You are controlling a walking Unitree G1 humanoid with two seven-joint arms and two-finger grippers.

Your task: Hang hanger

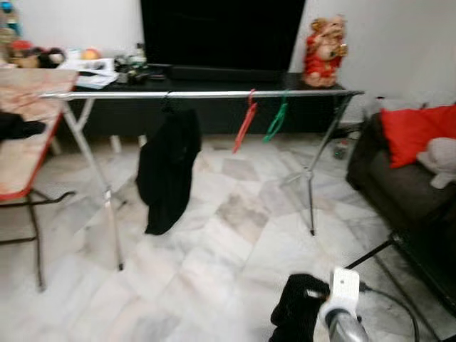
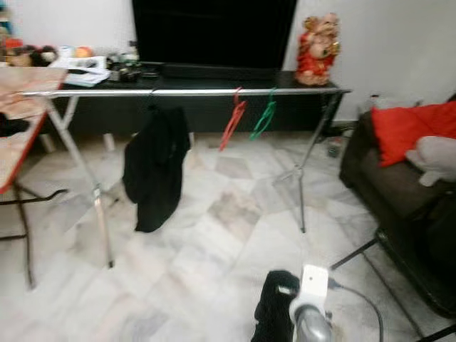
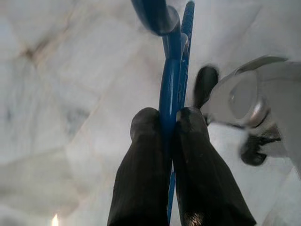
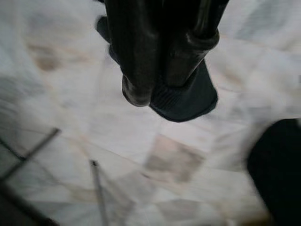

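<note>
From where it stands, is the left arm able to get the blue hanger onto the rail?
Probably not yet. The left gripper is shut on the blue hanger low over the floor, while the rail of the drying rack stands well ahead across open marble floor. Nothing blocks the way; the robot likely must step closer.

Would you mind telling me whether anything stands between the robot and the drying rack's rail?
Nothing visible does: bare marble floor leads to the rail. The left gripper is shut on the blue hanger.

Right gripper (image 4: 157,96) hangs over pale marble floor (image 4: 70,84), its black fingers (image 4: 136,70) pressed close together. Thin metal legs (image 4: 96,188) cross the lower left, and a dark blurred shape (image 4: 277,174) sits lower right.
</note>
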